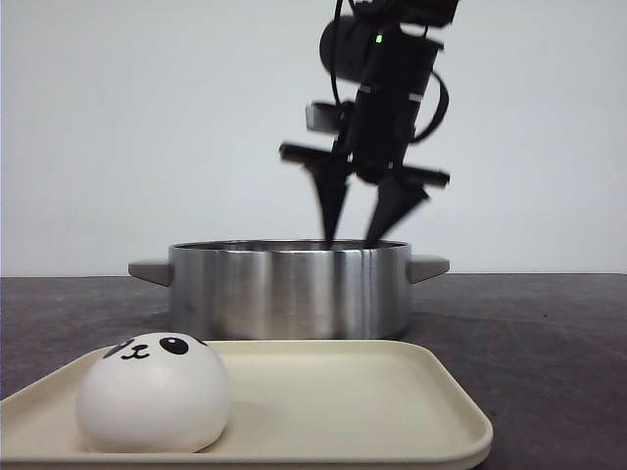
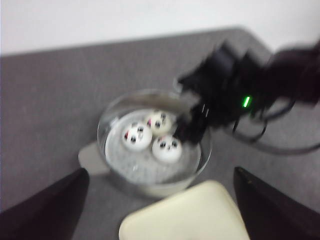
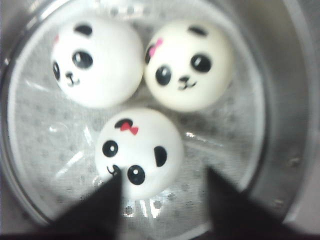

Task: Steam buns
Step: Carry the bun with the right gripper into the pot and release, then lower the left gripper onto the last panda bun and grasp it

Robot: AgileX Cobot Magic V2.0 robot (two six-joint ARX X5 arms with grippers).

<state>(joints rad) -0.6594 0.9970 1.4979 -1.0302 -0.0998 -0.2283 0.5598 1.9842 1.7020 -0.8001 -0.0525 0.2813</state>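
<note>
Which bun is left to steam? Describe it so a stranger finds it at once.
Start at the steel pot in the middle of the table. Before it lies a cream tray. The bun sits alone on the tray's left side; the other three buns are inside the pot.

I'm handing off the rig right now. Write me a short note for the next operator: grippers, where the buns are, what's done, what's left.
Right gripper: open and empty, fingertips at the rim of the steel pot, just above the red-bow bun.
Left gripper: open, empty, held high with a view down onto the pot.
Buns: three sit on the perforated steamer insert in the pot. The fourth bun is on the cream tray in front of the pot.
Done: three buns loaded.
Left: move the last bun from tray to pot.
</note>
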